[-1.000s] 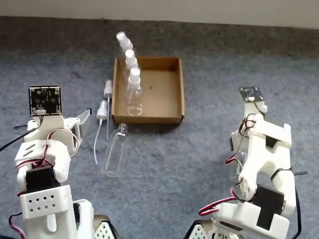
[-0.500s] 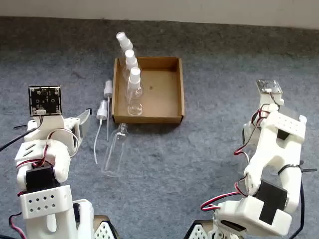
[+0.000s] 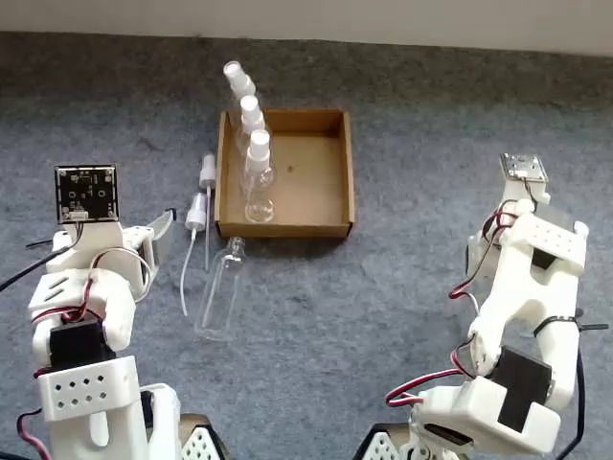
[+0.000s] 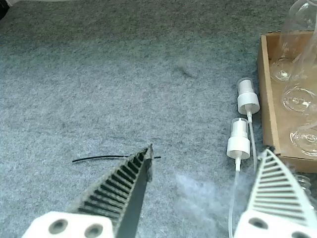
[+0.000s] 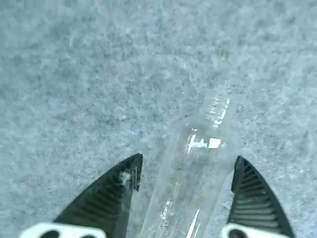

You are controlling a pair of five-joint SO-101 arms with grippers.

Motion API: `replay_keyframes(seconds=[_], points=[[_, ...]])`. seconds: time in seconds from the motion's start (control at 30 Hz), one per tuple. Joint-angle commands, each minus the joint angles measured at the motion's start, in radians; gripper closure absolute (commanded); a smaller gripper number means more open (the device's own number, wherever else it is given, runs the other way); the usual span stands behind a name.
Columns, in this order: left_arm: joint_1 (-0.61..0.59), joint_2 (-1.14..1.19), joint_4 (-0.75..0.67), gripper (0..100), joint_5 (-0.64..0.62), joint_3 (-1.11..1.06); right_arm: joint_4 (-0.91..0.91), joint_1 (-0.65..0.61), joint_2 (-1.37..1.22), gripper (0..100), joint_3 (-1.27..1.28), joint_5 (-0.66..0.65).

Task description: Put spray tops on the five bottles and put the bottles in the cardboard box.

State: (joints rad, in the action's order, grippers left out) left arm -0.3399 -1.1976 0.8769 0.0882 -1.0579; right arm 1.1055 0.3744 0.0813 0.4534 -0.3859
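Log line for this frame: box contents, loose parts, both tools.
box: three capped bottles | loose: two spray tops, bare bottle before box | left tool: open, near tops | right tool: open astride second bare bottle

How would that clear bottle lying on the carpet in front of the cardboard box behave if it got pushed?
The bottle looks empty and thin-walled, so it is probably light. Round and on its side, it would likely roll, though the fuzzy carpet may slow it. Its smooth surface might slip when squeezed.

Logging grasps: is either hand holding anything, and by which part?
Nothing is held: the right hand stands open astride a clear bottle; the left hand is open.
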Motion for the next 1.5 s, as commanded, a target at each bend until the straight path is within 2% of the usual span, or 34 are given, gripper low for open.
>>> replay_keyframes(seconds=[0.0, 0.3, 0.7, 1.07, 1.47], points=[[-0.002, 0.01, -0.015, 70, -0.003, 0.012, 0.002, -0.013, 0.007, 76.0, -0.065, 0.08], [-0.002, 0.01, -0.015, 70, -0.003, 0.012, -0.048, -0.007, -0.015, 76.0, -0.071, 0.169], [-0.002, 0.01, -0.015, 70, -0.003, 0.012, -0.038, 0.01, -0.22, 76.0, -0.232, 0.167], [-0.002, 0.01, -0.015, 70, -0.003, 0.012, 0.067, -0.008, -0.226, 76.0, -0.274, -0.003], [-0.002, 0.01, -0.015, 70, -0.003, 0.012, 0.024, -0.007, -0.228, 76.0, -0.269, -0.009]])
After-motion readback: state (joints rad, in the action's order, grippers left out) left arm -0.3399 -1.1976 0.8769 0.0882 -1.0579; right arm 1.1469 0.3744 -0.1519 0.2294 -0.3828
